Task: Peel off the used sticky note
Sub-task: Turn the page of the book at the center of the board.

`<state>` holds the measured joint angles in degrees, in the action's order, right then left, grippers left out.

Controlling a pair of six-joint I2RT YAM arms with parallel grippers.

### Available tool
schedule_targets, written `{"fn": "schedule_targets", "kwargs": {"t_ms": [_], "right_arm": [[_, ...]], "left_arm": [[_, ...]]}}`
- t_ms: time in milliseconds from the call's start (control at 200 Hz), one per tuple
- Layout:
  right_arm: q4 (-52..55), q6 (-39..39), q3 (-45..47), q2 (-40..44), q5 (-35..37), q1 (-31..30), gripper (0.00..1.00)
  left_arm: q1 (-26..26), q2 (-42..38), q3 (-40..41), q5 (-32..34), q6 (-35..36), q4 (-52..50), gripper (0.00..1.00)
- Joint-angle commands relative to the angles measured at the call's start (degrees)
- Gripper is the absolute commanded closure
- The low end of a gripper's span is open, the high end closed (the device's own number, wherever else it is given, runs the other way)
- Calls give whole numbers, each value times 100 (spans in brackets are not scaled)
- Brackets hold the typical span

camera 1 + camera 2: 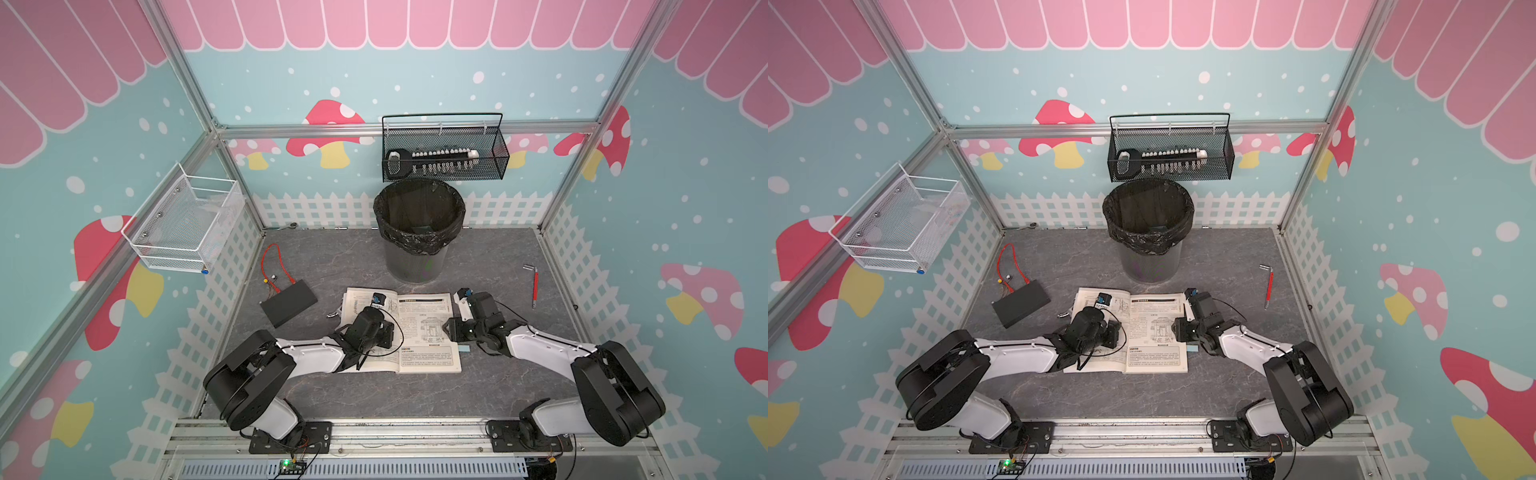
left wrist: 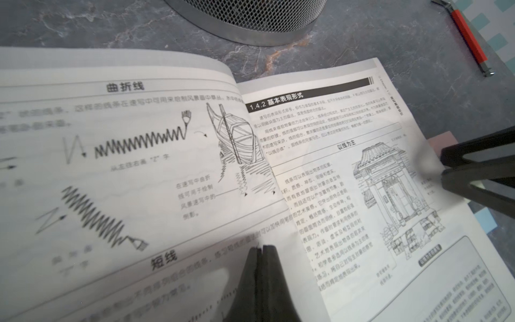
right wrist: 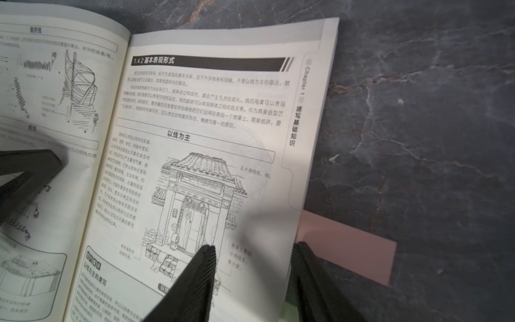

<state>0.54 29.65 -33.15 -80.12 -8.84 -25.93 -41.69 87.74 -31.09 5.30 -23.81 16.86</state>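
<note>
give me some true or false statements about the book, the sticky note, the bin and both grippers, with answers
1. The book lies open on the table. True.
2. The left gripper is wide open. False: it is shut, with its tips at the left page.
3. A pink sticky note pokes out past the right page's outer edge. True.
4. The right gripper holds the note up in the air. False: its jaws are open and the note lies flat at the book's edge.
5. The bin stands beyond the book, near the back wall. True.
</note>
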Motion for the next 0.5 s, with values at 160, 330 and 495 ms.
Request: {"fn": "schedule_targets", "kwargs": {"t_ms": [160, 330, 495], "right_arm": [[-212, 77, 87, -95, 103, -17, 50], [-286, 51, 49, -252, 148, -12, 50], [-299, 23, -30, -359, 192, -16, 51]], "left_arm": [[34, -146, 209, 247, -109, -195, 100], [33, -113, 226, 247, -131, -188, 100], [36, -117, 268, 245, -159, -184, 100]]}}
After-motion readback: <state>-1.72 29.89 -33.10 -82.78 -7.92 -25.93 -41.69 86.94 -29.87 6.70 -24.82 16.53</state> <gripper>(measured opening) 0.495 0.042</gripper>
